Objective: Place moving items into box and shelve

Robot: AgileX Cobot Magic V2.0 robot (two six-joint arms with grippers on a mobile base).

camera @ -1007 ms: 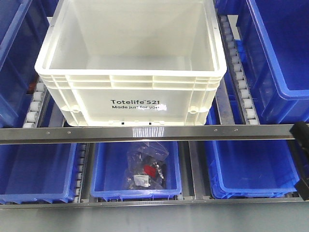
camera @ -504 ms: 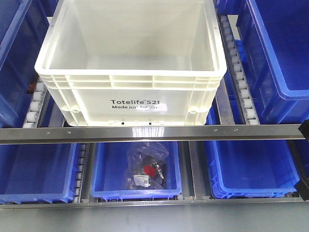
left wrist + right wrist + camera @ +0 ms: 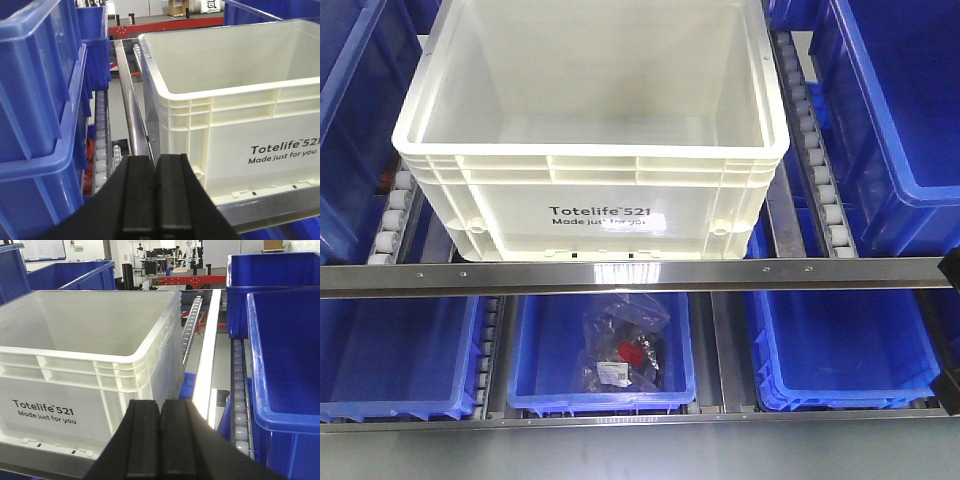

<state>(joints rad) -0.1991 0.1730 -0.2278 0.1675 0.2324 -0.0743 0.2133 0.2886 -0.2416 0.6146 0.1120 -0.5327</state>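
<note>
Roller racks [image 3: 825,190] filled the front view you were given, with the box [image 3: 590,180] sitting on the upper level, its print facing the near steel rail [image 3: 620,275]. You could see its inside down to the pale floor, and no toys showed in it. Blue bins [image 3: 900,130] flanked it left and right. Below the rail, the middle bin [image 3: 603,350] held a clear bag [image 3: 620,345] of dark parts with a red spot; the bins on either side of it showed only blue floor. A dark piece of arm [image 3: 950,275] cut in at the right edge, too little for you to name.

From your left wrist camera, the left gripper [image 3: 154,195] had its two black fingers pressed together with nothing between them. It hung near the box's left near corner, with stacked blue bins to its left and a roller track [image 3: 102,145] between.

From your right wrist camera, the right gripper [image 3: 160,440] was likewise clenched flat, empty. It sat near the box's right near corner, a white rail [image 3: 206,355] and rollers running away ahead, and a blue bin [image 3: 285,370] on its right.
</note>
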